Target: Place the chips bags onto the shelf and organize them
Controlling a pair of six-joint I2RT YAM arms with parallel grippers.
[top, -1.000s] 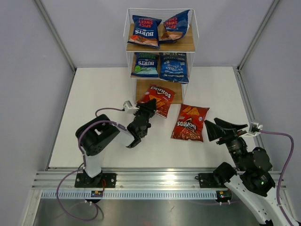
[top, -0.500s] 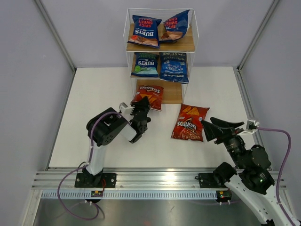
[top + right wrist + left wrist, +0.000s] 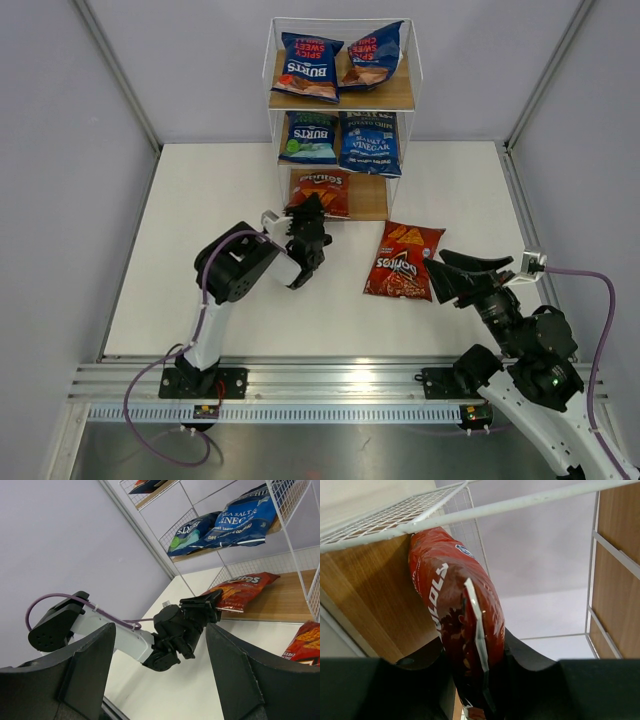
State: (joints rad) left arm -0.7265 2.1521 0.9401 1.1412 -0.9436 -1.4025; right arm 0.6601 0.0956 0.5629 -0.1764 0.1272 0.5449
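Note:
The shelf [image 3: 373, 197] stands at the back of the table. My left gripper [image 3: 309, 212] is shut on the near end of a red Doritos bag [image 3: 320, 188], which lies on the left of the bottom board. In the left wrist view this bag [image 3: 454, 597] stands edge-on between my fingers, against the wooden board [image 3: 370, 605]. A second Doritos bag [image 3: 403, 260] lies flat on the table right of the shelf's front. My right gripper [image 3: 462, 277] hangs open and empty beside it. Two Burts bags [image 3: 308, 65] lie on the top tier. Another Burts bag [image 3: 308, 136] and the Sea Salt & Vinegar bag [image 3: 369, 142] fill the middle tier.
The right half of the bottom board [image 3: 280, 600] is bare wood. White wire sides and posts [image 3: 600, 555] close in the shelf. Grey walls surround the white table [image 3: 200, 220]. An aluminium rail [image 3: 320, 385] runs along the near edge.
My left gripper has carried the Doritos bag away from me, from the front edge of the bottom board further back onto it. The right arm has edged slightly left.

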